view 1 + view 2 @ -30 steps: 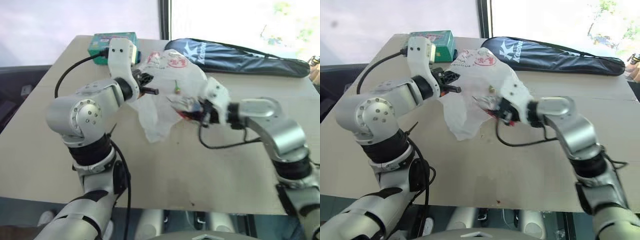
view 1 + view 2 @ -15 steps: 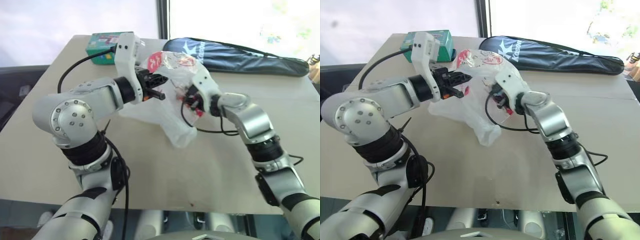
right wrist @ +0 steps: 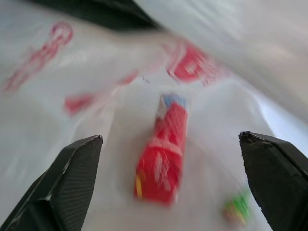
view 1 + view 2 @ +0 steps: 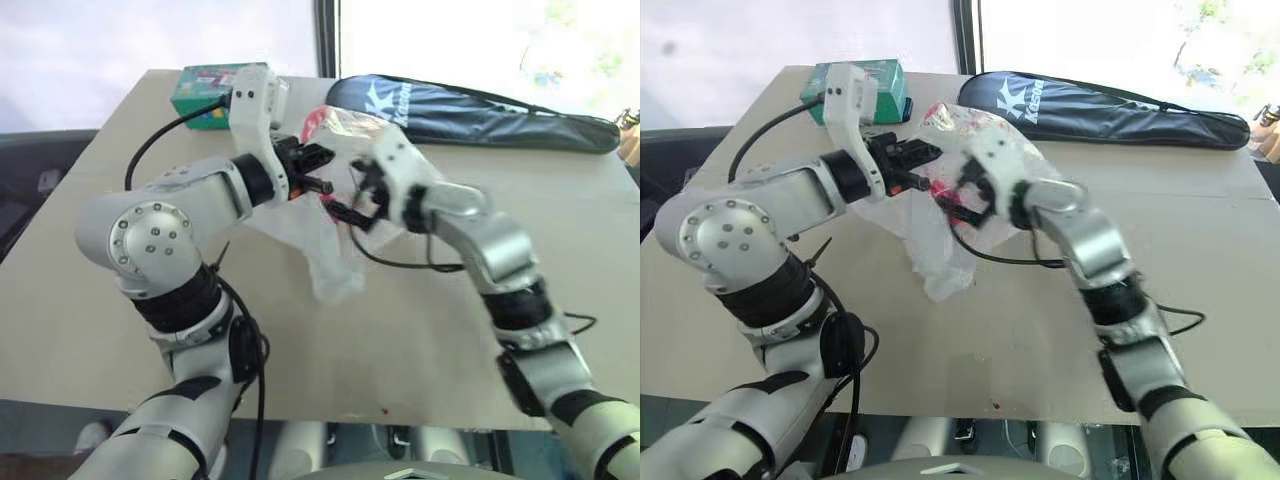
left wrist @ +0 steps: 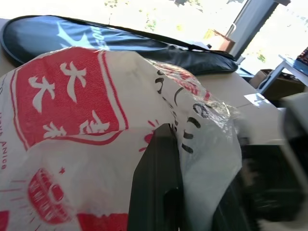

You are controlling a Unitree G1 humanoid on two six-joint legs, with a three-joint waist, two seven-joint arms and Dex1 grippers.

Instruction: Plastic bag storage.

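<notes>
The plastic bag (image 4: 330, 215) is held up over the middle-rear of the tabletop (image 4: 400, 340), bunched between the 2 hands, its lower end hanging down toward the tabletop surface. The left hand (image 4: 925, 168) is clamped tight on the plastic bag, pinching a fold near the top; in the left wrist view 1 black finger (image 5: 156, 183) is seen pressed against the film. The right hand (image 3: 168, 183) is spread wide, fingers well apart, facing the plastic bag from close up and gripping nothing.

Red print is carried on the plastic bag: a red panel with white Chinese characters (image 5: 72, 96), black handwritten-style strokes beside it, not readable. A small red-and-white carton (image 3: 161, 149) is seen inside the open bag between the right hand's fingers; its lettering is blurred.

A long black racket cover (image 4: 470, 112) lies along the far edge of the tabletop, white lettering starting with "K" plus a star mark, the rest not legible. A green box (image 4: 205, 88) sits at the far left corner, behind the left wrist; label unreadable.
</notes>
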